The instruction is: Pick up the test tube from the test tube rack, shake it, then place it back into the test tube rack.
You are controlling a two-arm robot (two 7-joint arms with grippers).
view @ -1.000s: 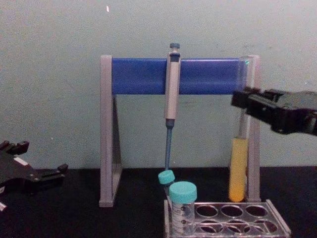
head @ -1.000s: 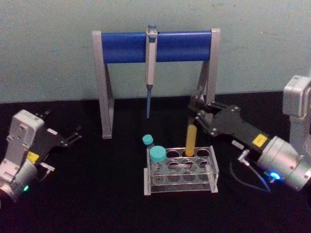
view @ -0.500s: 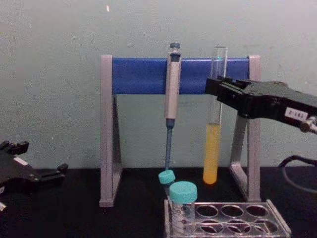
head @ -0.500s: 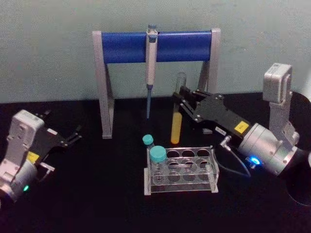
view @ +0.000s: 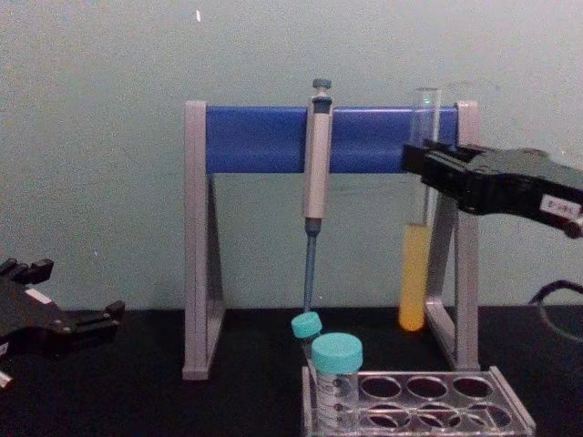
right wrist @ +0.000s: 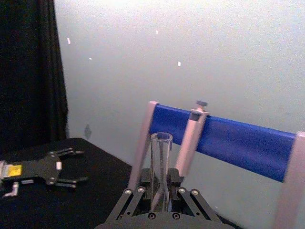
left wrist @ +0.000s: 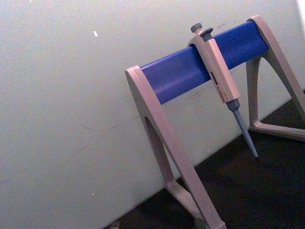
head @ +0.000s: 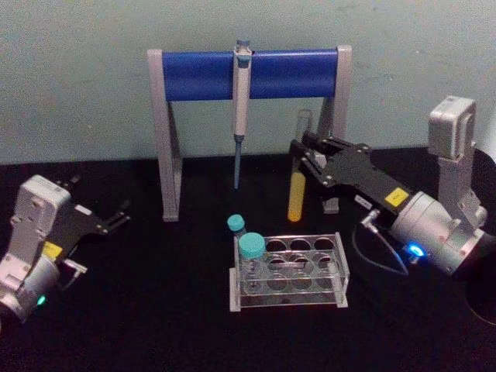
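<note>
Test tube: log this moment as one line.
test tube: upright, clear of test tube rack | right gripper: shut on test tube | left gripper: open, parked left

The right arm reaches in from the right, forearm slanting upward, and the right gripper (head: 299, 152) has its fingers clamped on the upper part of the test tube (head: 297, 198), holding it upright. The left gripper (head: 99, 200) sits low at the left, fingers spread apart

Silver-grey wrists (head: 430, 232), black link-fingered left gripper (head: 101, 195) and right gripper (head: 301, 155) — yellow stickers (head: 395, 198), black cable (head: 372, 260)
</note>
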